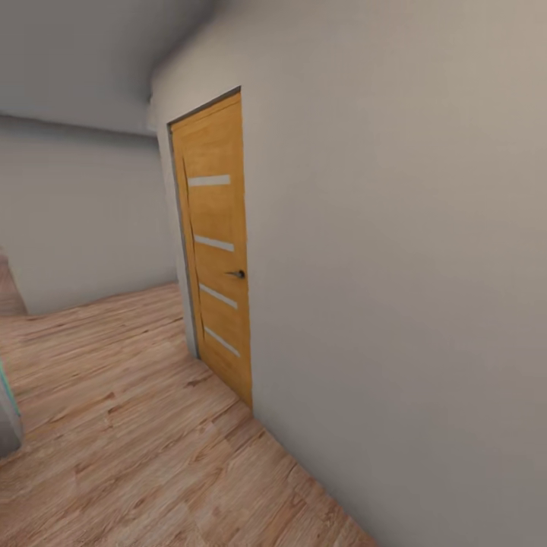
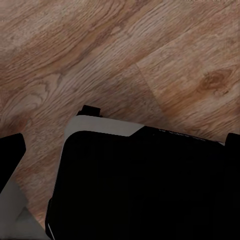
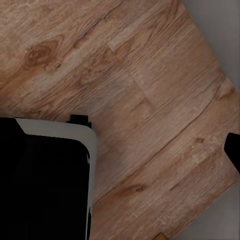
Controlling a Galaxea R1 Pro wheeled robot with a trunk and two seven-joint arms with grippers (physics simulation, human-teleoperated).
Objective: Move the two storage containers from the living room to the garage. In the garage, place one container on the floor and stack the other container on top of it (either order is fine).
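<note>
A closed wooden door (image 1: 214,251) of honey-coloured wood was seen in the head view, set into a plain pale wall (image 1: 395,289) that ran along the right of that view. Four narrow light strips were set across the door at different heights, and a small dark handle (image 1: 238,273) was fixed near its right edge. A light wood-plank floor (image 1: 137,433) stretched from the door's foot toward the viewer and off to the left, where it was met by a second pale wall (image 1: 83,220) farther back. At the far left edge a sliver of something grey with a teal rim (image 1: 6,414) was cut off by the frame; what it was could not be told.

In the left wrist view, the same plank flooring (image 2: 100,60) was seen from above, with a large black body edged in pale grey (image 2: 145,185), apparently part of the robot, spread over it. A dark tip (image 2: 11,155) was caught at one edge. In the right wrist view a like black, grey-edged body (image 3: 45,180) lay over the planks (image 3: 140,90), a strip of pale wall showed at the corner, and a dark tip (image 3: 233,152) was caught at the edge.

How far either set of fingers was spread, and whether anything was held, could not be told. The location of the storage containers could not be told from these views.
</note>
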